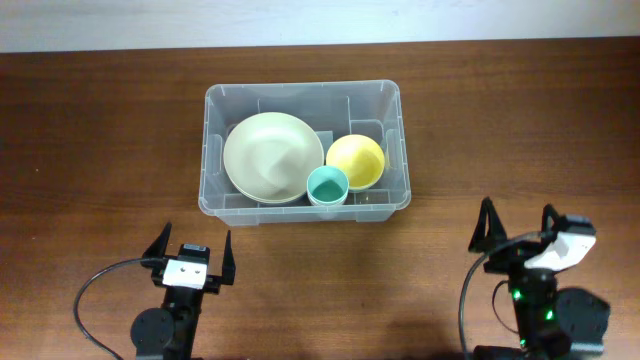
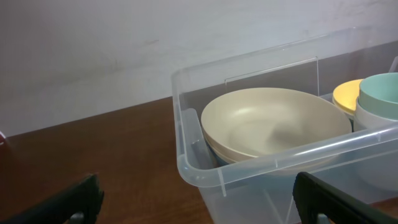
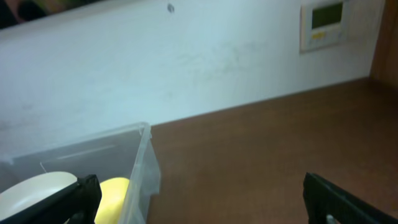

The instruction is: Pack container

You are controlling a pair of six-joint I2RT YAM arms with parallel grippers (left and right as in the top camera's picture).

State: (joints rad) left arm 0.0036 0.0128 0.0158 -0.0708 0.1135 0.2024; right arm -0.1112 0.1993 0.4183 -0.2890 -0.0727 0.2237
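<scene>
Container [image 1: 214,101] holds cream bowl [image 1: 266,157], yellow bowl [image 1: 355,161], teal cup [image 1: 327,185]. Left gripper [image 1: 196,242] and right gripper [image 1: 517,218] sit below container, jaws spread, empty.

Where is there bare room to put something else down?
Bare table lies left and right of the container, and in front, between the left gripper and right gripper. Inside is crowded: cream bowl, yellow bowl and teal cup nearly fill it.
</scene>
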